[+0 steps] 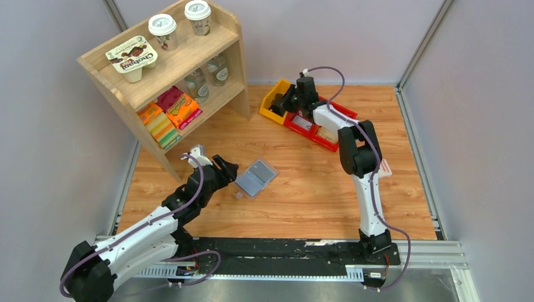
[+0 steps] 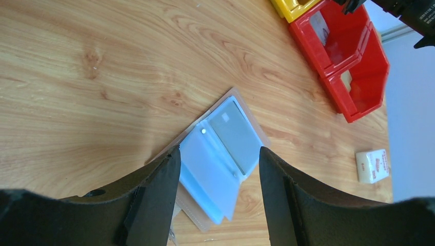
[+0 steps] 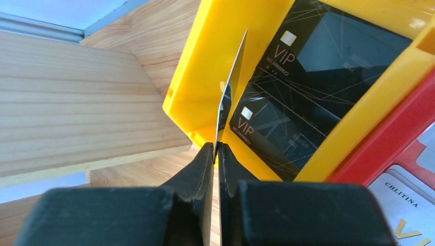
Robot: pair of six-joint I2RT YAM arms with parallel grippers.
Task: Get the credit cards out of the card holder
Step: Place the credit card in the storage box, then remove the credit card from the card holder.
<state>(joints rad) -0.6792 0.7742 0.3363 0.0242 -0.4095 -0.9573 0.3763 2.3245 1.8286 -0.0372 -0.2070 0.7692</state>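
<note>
Now the right claw [image 3: 216, 151] is pinching a black card [image 3: 231, 87] over the yellow bin [image 3: 200, 77] at the far edge of the table [image 1: 302, 201], likely to drop it in, while the left claw [image 2: 219, 154] is hanging spread apart above the card holder [image 2: 233, 136] near the middle.

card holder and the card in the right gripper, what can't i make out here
credit card in the right gripper: right wrist view shows it edge-on, so its face is unreadable.
card holder: left wrist view, its frosted near panel blurs whatever lies under it, and the left gripper covers its near corners.
yellow bin: top view, the right arm hides its contents.
</note>
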